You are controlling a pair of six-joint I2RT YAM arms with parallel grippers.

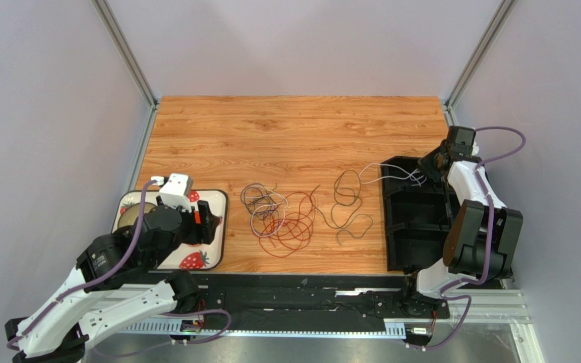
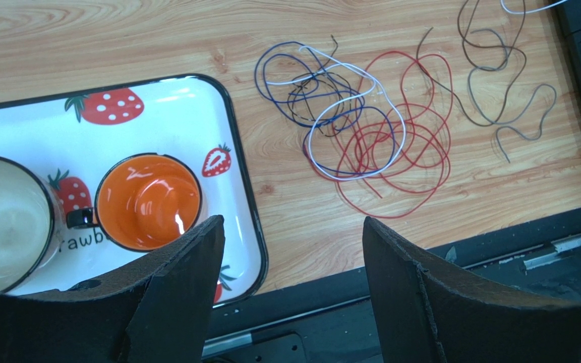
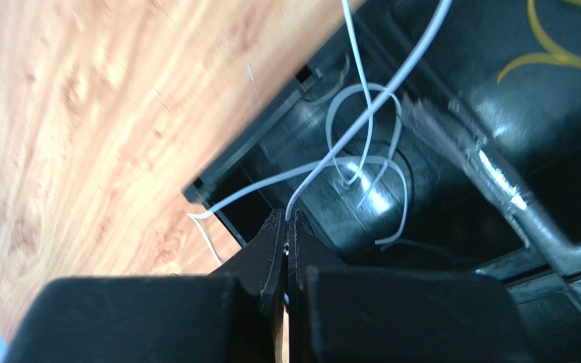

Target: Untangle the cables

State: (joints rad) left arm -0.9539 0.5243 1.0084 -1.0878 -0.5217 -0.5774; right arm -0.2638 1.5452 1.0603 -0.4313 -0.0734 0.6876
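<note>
The right pincer (image 3: 286, 221) is clamped on a white cable (image 3: 362, 128) over the black bin (image 1: 407, 227); the left pincer (image 2: 292, 227) gapes empty. The other cables (image 1: 282, 215) lie tangled left of the bin. The springy wire's tail overhangs the bin's rim and might flick back out.

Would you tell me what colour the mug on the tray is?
The mug is orange, clearest in the left wrist view.

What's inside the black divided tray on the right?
White cable loops, pinched by the shut right gripper, and a yellow cable beyond a divider. The right arm covers the tray's right side.
</note>
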